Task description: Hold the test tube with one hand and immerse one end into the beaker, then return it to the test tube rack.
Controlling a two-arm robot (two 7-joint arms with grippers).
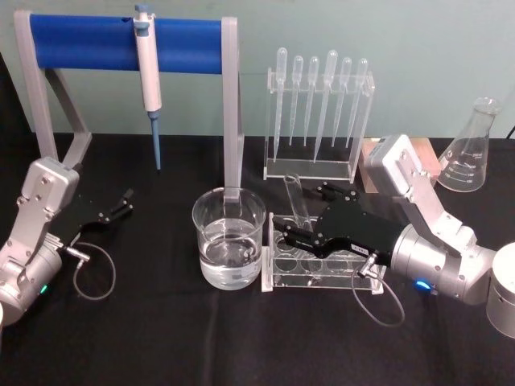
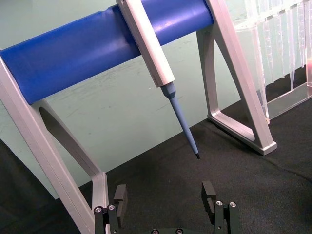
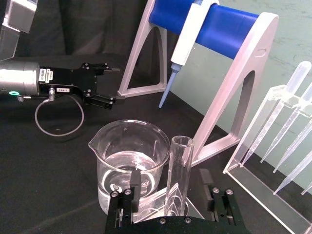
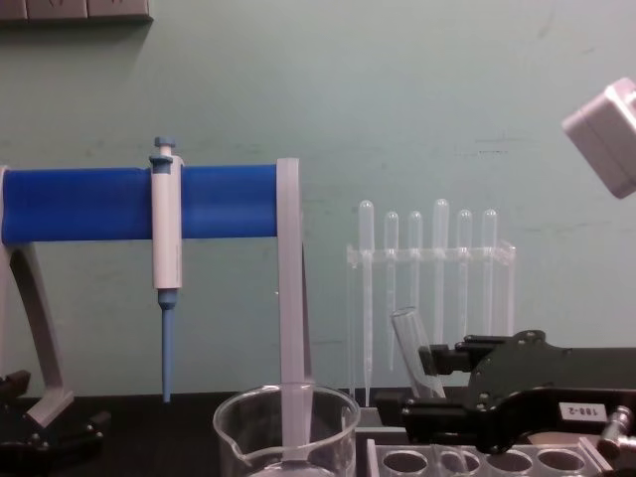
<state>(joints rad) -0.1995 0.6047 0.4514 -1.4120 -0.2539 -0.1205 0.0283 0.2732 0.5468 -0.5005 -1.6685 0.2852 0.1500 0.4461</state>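
The test tube stands tilted, open rim up, in a clear rack just right of the beaker, which holds clear liquid. My right gripper is open, with one finger on each side of the tube and a gap to both. Far to the left my left gripper rests low over the black table, open with nothing between its fingers.
A blue-and-white pipettor hangs on a blue-barred stand behind the beaker. A clear rack of plastic pipettes stands at the back. A conical flask stands far right, beside a wooden block.
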